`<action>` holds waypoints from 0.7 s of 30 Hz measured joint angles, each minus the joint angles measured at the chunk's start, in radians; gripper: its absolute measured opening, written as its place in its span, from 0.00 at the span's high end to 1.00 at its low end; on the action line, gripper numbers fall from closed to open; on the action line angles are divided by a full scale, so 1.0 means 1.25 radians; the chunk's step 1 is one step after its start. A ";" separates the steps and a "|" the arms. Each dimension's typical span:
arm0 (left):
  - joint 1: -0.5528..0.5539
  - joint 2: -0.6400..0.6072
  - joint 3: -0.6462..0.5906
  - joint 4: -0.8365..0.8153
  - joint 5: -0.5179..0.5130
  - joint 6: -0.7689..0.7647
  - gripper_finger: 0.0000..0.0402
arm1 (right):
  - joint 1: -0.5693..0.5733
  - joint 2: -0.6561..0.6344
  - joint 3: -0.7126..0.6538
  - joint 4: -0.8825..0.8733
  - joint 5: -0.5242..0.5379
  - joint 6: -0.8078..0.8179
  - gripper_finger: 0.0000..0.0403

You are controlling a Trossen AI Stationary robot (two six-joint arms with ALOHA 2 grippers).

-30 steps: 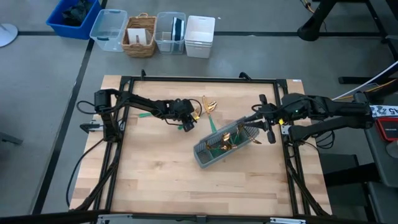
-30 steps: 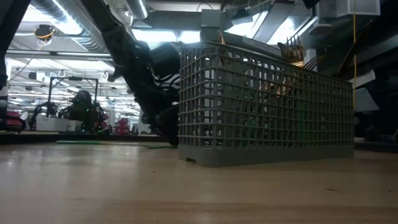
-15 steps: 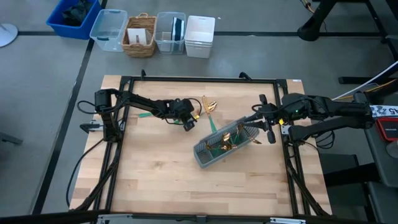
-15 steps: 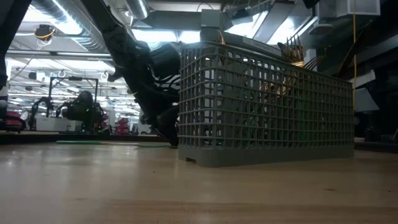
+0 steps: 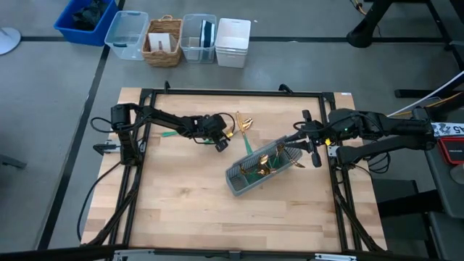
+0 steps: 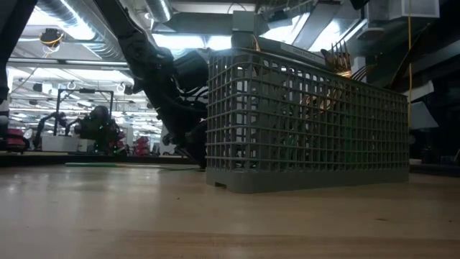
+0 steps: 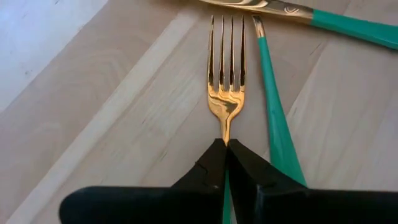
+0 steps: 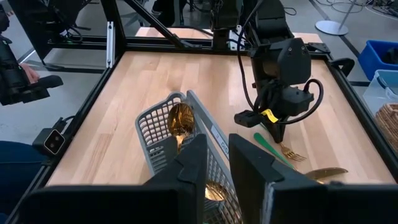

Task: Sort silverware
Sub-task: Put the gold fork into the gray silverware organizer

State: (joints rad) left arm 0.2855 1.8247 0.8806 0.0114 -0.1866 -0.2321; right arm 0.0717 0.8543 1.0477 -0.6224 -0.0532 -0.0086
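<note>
ok, left gripper (image 7: 226,152) is pinched on the neck of a fork (image 7: 226,74), just behind the gold head. fork lies flat on the table (image 5: 181,210); its long axis runs straight out from the fingers, tines fwd, teal handle back under the wrist. so next move looks like a plain lift along that line, no re-aim needed.

left arm is the near one: it sits on the loose pile (image 5: 243,123) at mid-table, just beside the grey caddy (image 5: 239,183). right gripper (image 8: 214,165) hovers over the caddy's far end w/ fingers part spread, holding nothing.

count, loose by the left wrist: 1 fork gripped, 1 teal handle (image 7: 277,118) alongside it, 1 more piece (image 7: 323,18) lying across past the tines. in the caddy: 2 spoons (image 8: 181,119) clear, other gold heads bunched, can't count them.
</note>
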 joint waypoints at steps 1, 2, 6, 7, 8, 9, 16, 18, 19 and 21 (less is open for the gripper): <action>0.001 -0.001 0.000 0.001 0.000 0.000 0.99 | 0.000 0.000 0.000 0.000 0.000 0.000 0.82; 0.003 -0.003 0.000 0.001 0.002 0.000 1.00 | 0.000 0.000 0.000 0.000 0.000 0.000 0.82; 0.009 -0.018 0.000 0.000 0.002 -0.002 1.00 | 0.000 0.000 0.000 -0.001 0.000 0.000 0.82; 0.009 -0.026 0.000 0.002 0.002 -0.002 1.00 | 0.000 0.000 0.000 -0.002 0.000 0.000 0.82; 0.012 -0.033 0.000 0.006 0.002 -0.001 1.00 | 0.000 0.000 0.000 -0.003 0.000 0.000 0.82; 0.014 -0.043 0.000 0.006 0.002 -0.001 1.00 | 0.000 0.000 0.000 -0.005 0.000 0.000 0.82; 0.033 -0.125 0.000 0.005 0.017 0.000 1.00 | 0.000 0.013 0.000 -0.007 0.000 0.000 0.82; 0.036 -0.154 0.000 0.009 0.038 0.002 1.00 | 0.000 0.022 0.000 -0.007 0.000 0.000 0.82; 0.036 -0.168 0.000 0.013 0.046 0.002 1.00 | 0.000 0.027 0.000 -0.007 0.000 0.000 0.82; 0.036 -0.201 0.000 0.025 0.066 0.002 1.00 | 0.000 0.040 0.000 -0.006 0.000 0.000 0.82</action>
State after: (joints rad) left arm 0.3309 1.5734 0.8806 0.0423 -0.1045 -0.2294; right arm 0.0715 0.9041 1.0481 -0.6296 -0.0528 -0.0090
